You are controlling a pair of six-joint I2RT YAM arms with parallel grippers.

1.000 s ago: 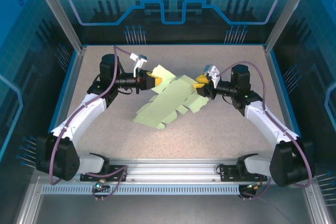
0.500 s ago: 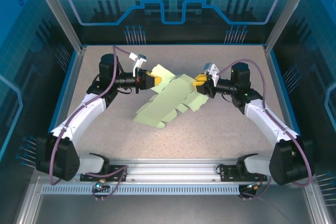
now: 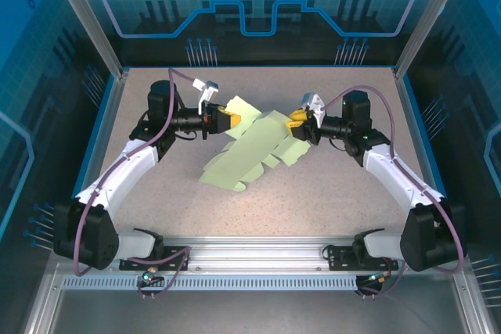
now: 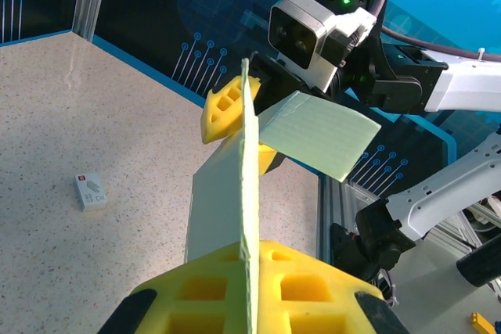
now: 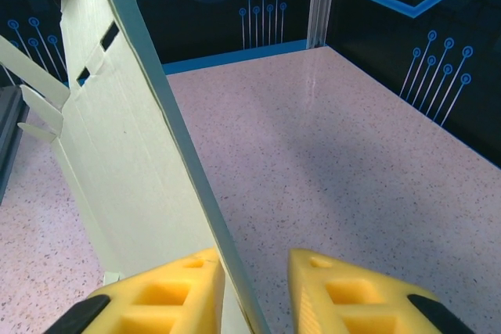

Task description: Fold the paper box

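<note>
Left wrist: paper box (image 4: 219,201) sits clamped edge-on in left pincer (image 4: 250,263).

Item: paper box (image 5: 117,162), pale green slotted sheet, leaning up-left. Edge sits between the right gripper (image 5: 254,265) and its yellow fingers (image 5: 156,295), which stand apart. Under it: speckled table (image 5: 352,170).

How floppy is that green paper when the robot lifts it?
Probably bendy: the paper box looks very thin edge-on, so likely light too. Its flaps already angle off at creases, so it should fold there first.
</note>
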